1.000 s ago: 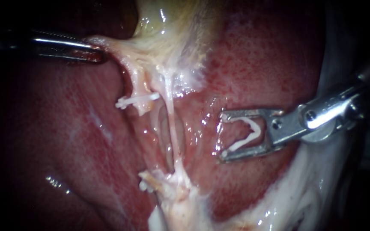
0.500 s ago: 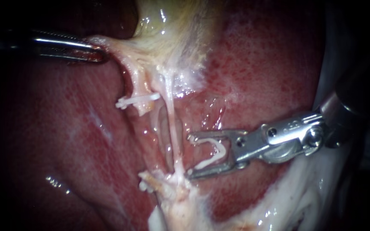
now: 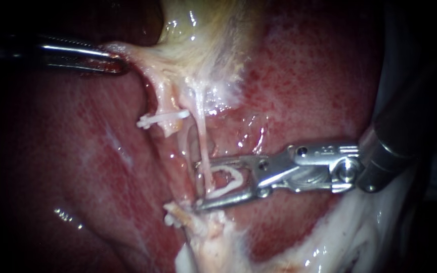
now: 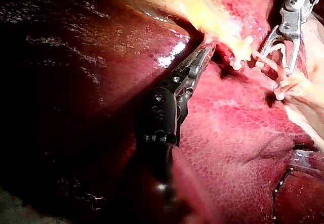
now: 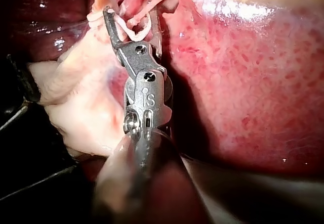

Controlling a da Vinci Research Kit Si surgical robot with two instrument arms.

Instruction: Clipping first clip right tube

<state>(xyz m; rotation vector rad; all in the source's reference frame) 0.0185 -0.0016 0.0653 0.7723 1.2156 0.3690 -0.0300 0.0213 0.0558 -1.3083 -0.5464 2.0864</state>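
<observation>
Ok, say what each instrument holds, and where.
Left instrument: pale tissue above the tubes, by its edge. Right instrument: open clip, legs against both jaws.

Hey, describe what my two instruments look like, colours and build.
The left instrument is slim, dark and silvery metal, with a black hinge block studded with small screws on a dark shaft. The right instrument is bright silver, with a frame-shaped tip, round pivot pins, engraved marks and a dark shaft.

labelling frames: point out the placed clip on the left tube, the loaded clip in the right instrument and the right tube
placed clip [image 3: 164, 118], endoscope view, middle of its white bar
loaded clip [image 3: 241, 176], endoscope view, its curved bend
right tube [image 3: 203, 144], endoscope view, mid-length of the thin pale strand
</observation>
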